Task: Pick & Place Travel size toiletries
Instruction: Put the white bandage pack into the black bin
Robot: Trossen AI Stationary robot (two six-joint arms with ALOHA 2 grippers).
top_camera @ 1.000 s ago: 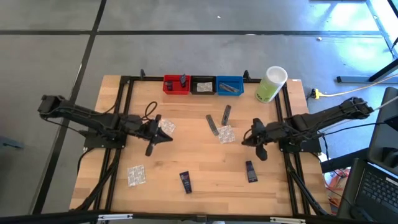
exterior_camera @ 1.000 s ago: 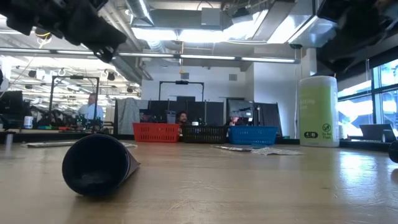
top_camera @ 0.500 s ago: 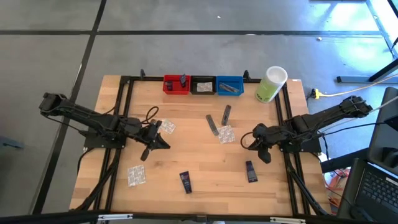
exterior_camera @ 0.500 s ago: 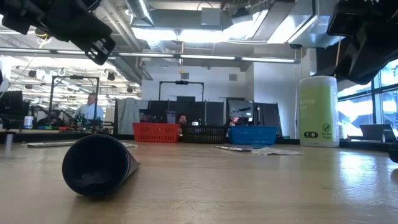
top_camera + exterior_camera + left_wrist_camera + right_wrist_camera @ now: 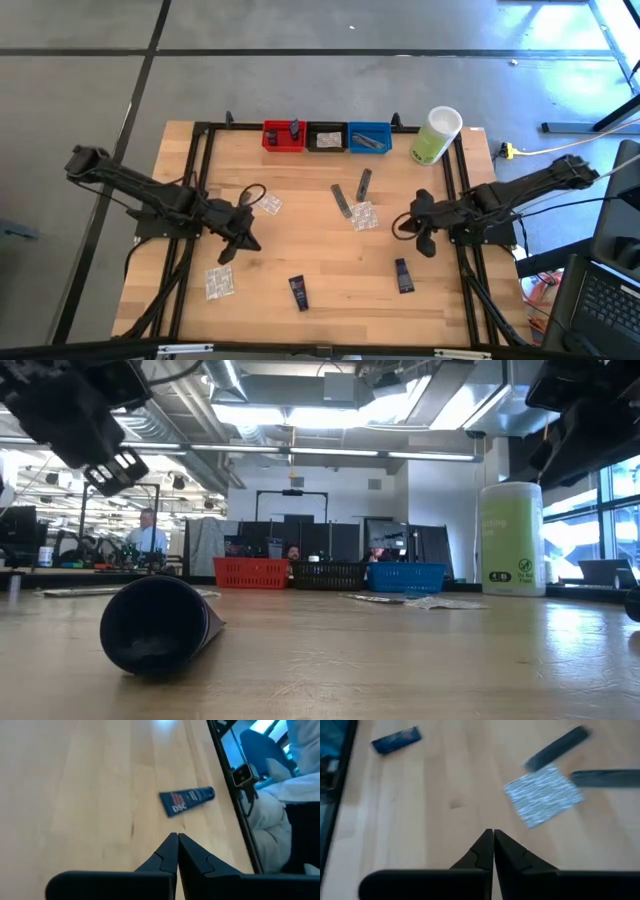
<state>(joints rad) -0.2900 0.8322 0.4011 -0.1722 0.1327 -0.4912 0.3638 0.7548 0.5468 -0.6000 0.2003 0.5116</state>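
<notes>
We are taking the black bin (image 5: 326,137), the middle one of three at the far edge of the wooden table (image 5: 300,255), as our landmark. The red bin (image 5: 283,135) is touching its left side and the blue bin (image 5: 370,137) its right; a pale-green container (image 5: 435,136) is standing further right, beyond the blue bin.

We are seeing the toiletries lying scattered nearer to us than the black bin. Two grey sachets (image 5: 352,194) are sitting just in front of it, slightly right, with a clear packet (image 5: 363,216) touching their near ends. Another clear packet (image 5: 266,204) is lying in front and to the left. Furthest from the bin, towards the near edge, a third packet (image 5: 219,282) is resting at the left, one navy tube (image 5: 298,292) almost straight in front, and a second navy tube (image 5: 403,275) to the right.

The left gripper (image 5: 228,250) is hovering well left and in front of the bin, fingers pressed together on nothing. The right gripper (image 5: 422,243) is hanging to the right and in front, its fingers likewise together and holding nothing.
</notes>
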